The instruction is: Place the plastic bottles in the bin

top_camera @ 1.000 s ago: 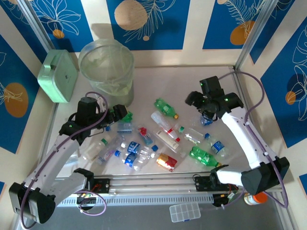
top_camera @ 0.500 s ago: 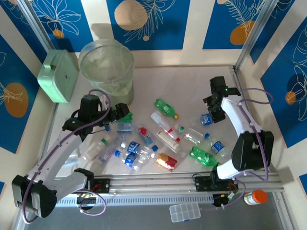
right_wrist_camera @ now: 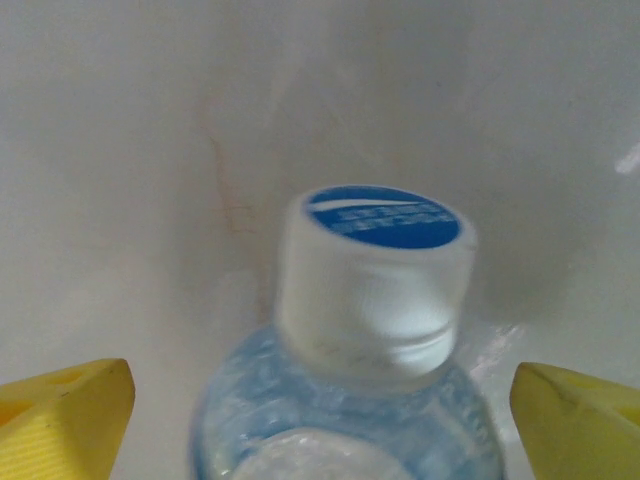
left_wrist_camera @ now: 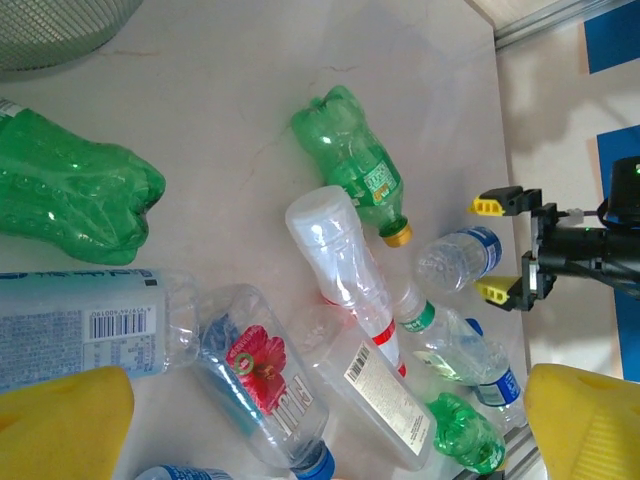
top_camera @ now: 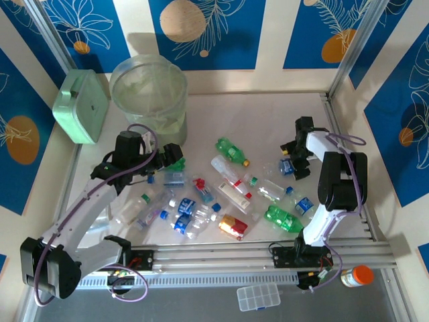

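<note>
Worktop [top_camera: 261, 111] carries the plastic bottles [top_camera: 231, 150], scattered on their sides nearward and to the right of the bin [top_camera: 149, 127], which stands at the far left. My left end effector [top_camera: 171, 158] hangs well above the table just off the bin on its near right side, fingers spread wide, gripping nothing. A crushed green bottle [left_wrist_camera: 70, 200] lies on the bin side of it, not between the fingers. My right end effector [left_wrist_camera: 491, 249] is well to the right of the bin, also open. It straddles a blue-labelled clear bottle [right_wrist_camera: 370, 300] with a white cap [right_wrist_camera: 372, 265]. The yellow fingertips [right_wrist_camera: 60, 410] stand clear on either side of the bottle, not touching. Mint green box [top_camera: 82, 106] sits just left of the bin.
</note>
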